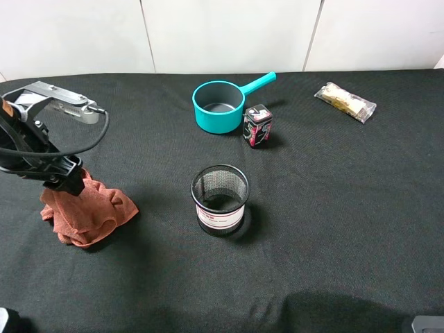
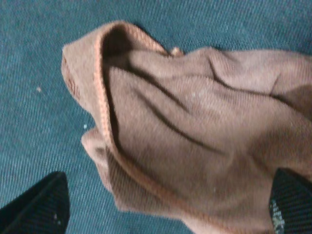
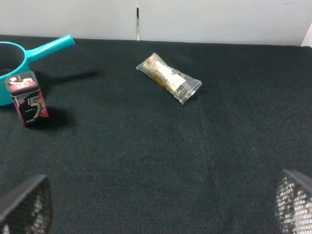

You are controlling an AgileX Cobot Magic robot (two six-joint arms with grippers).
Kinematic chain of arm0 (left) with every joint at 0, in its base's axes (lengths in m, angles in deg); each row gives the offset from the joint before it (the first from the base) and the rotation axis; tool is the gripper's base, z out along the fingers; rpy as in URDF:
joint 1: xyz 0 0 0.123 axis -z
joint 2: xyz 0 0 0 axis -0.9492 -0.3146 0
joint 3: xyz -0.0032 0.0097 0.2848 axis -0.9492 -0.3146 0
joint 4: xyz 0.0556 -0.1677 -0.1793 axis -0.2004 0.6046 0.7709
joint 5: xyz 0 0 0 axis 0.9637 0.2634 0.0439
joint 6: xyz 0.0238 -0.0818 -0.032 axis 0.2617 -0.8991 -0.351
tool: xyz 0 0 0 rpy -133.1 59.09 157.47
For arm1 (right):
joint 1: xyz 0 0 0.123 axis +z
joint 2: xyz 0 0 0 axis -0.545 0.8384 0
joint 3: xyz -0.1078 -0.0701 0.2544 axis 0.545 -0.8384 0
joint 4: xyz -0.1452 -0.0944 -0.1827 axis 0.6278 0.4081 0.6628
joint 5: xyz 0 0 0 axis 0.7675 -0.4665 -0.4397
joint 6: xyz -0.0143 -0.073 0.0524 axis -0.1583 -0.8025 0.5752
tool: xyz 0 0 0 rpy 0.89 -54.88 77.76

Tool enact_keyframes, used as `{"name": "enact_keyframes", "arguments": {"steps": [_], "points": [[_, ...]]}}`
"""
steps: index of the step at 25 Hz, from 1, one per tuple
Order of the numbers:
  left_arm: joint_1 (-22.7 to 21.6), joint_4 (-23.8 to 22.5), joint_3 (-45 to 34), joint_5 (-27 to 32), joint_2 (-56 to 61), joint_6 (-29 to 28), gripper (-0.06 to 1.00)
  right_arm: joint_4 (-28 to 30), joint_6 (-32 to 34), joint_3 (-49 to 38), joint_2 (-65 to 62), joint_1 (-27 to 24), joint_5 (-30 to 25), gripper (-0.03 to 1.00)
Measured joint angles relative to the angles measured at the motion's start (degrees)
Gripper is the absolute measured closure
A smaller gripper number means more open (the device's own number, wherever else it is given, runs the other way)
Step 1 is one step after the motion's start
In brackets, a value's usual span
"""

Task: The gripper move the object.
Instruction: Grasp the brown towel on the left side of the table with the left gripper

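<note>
Left gripper (image 1: 68, 179) is down at the one rust-coloured cloth (image 1: 90, 211) on the left side of the black table (image 1: 333, 208), jaws spread wide with the cloth lying between them. Whether a finger actually touches it, I can't quite tell. Right gripper (image 3: 156, 204) hangs wide open too, holding nothing. Elsewhere: one teal saucepan (image 1: 218, 107), one small tin (image 1: 257, 126) just beside it, one mesh cup (image 1: 220, 200), one wrapped snack (image 1: 345, 102).

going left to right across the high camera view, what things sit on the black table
rust-red cloth → mesh cup → small tin → wrapped snack packet
</note>
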Motion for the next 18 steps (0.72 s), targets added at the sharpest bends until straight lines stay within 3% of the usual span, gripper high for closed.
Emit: {"name": "enact_keyframes", "arguments": {"steps": [18], "points": [[1.4, 0.1, -0.3, -4.6, -11.7, -0.2, 0.13, 0.0, 0.0, 0.0, 0.0, 0.0, 0.0, 0.27]]}}
